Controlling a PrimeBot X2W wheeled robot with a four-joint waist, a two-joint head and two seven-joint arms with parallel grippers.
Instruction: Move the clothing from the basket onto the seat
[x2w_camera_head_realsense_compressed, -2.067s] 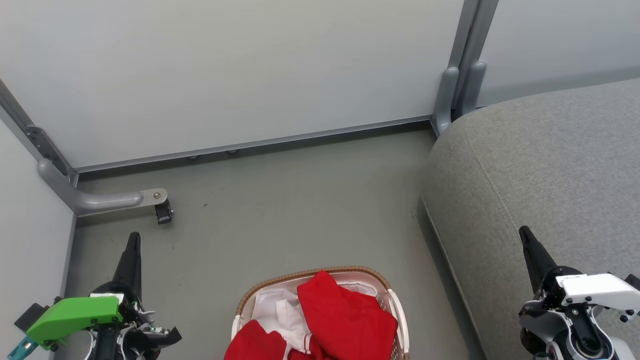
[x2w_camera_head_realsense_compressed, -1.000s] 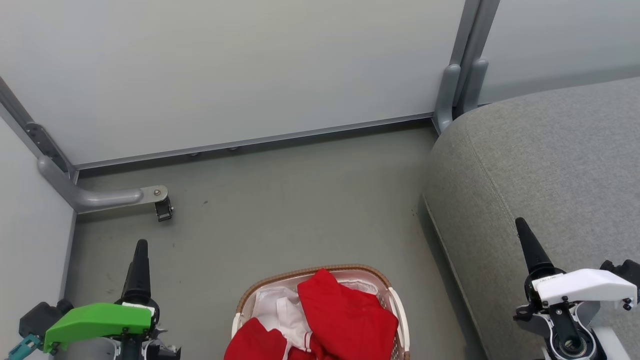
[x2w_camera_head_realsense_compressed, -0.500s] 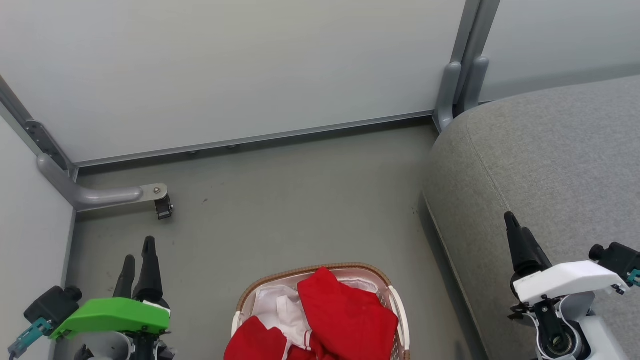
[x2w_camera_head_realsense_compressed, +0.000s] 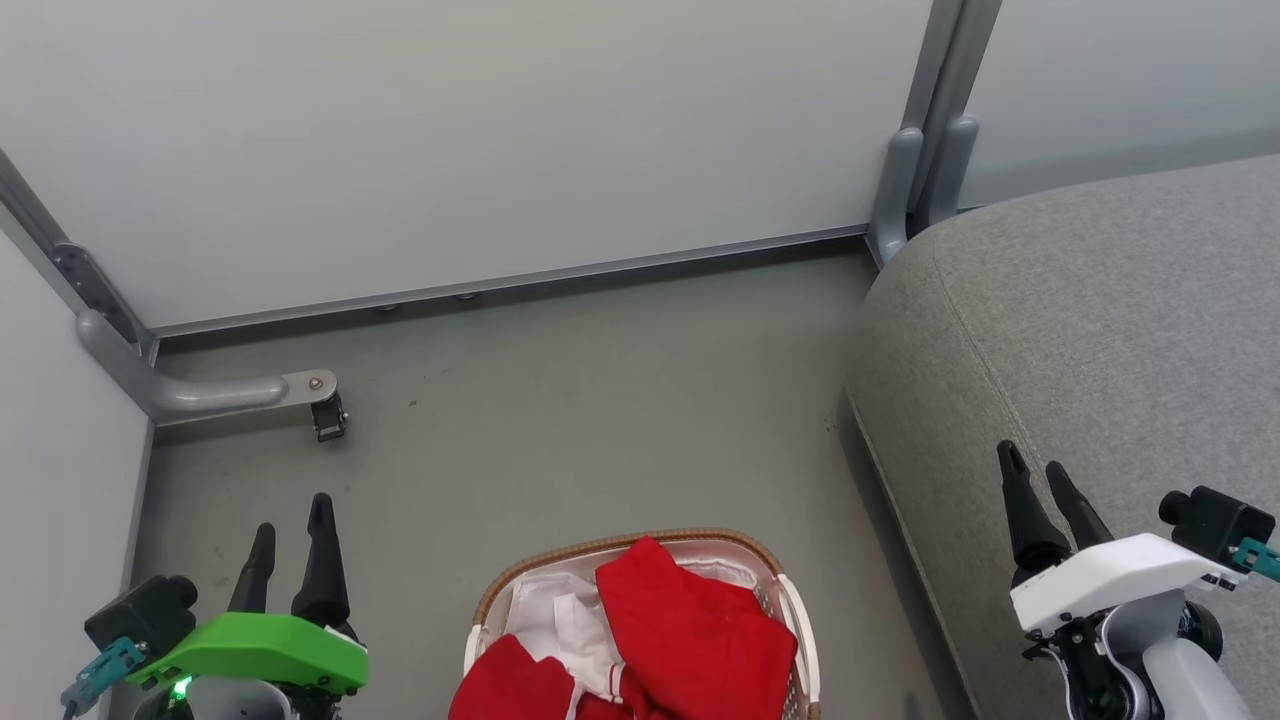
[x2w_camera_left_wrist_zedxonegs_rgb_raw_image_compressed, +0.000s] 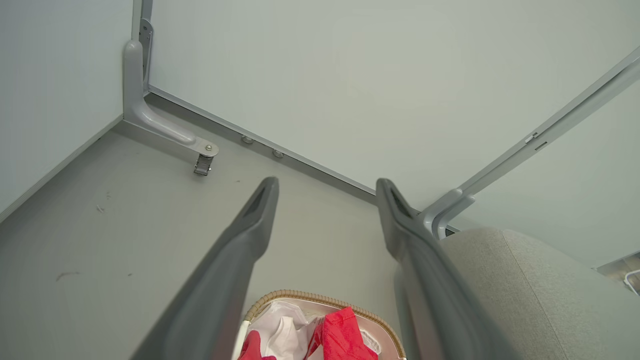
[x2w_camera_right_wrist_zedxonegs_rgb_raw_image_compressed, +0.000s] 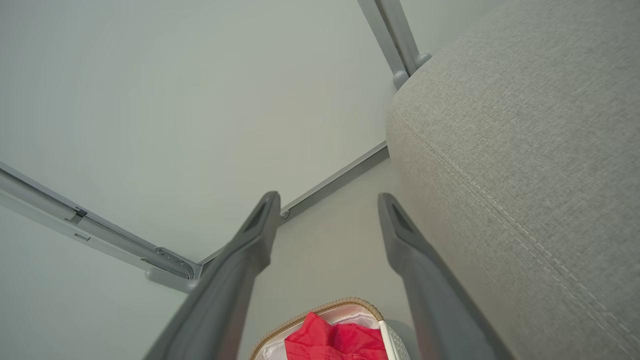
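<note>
Head view puts the basket (x2w_camera_head_realsense_compressed: 640, 541) on the floor (x2w_camera_head_realsense_compressed: 560, 430) at the bottom centre, with the clothing (x2w_camera_head_realsense_compressed: 690, 640) heaped inside it: one red piece is draped over the middle and right, another lies at the lower left, and a white sheet (x2w_camera_head_realsense_compressed: 560, 620) sits between them on the left side. The seat (x2w_camera_head_realsense_compressed: 1100, 320) fills the right of this view, just beside the basket, and what shows of it is bare, so I judge the task to be at its opening step, the reach for a first garment, with nothing yet moved. The left gripper (x2w_camera_head_realsense_compressed: 292, 515) hangs over the floor to the left of the basket and the right gripper (x2w_camera_head_realsense_compressed: 1029, 458) is seen against the near edge of the seat. Both have their jaws apart and nothing between them. The clothing lies between the two grippers and nearer the robot than their fingertips, which point past it towards the wall. In each wrist view the basket's far rim and a patch of red sit at the bottom edge between that gripper's fingers, well short of the tips. The next move probably calls for one gripper, perhaps the right since it is nearer the seat, to tilt down and inward over the basket. With its jaws wide, it would settle on the raised red fold, not the white sheet, and close. It would then lift clear of the rim before swinging to the seat.
</note>
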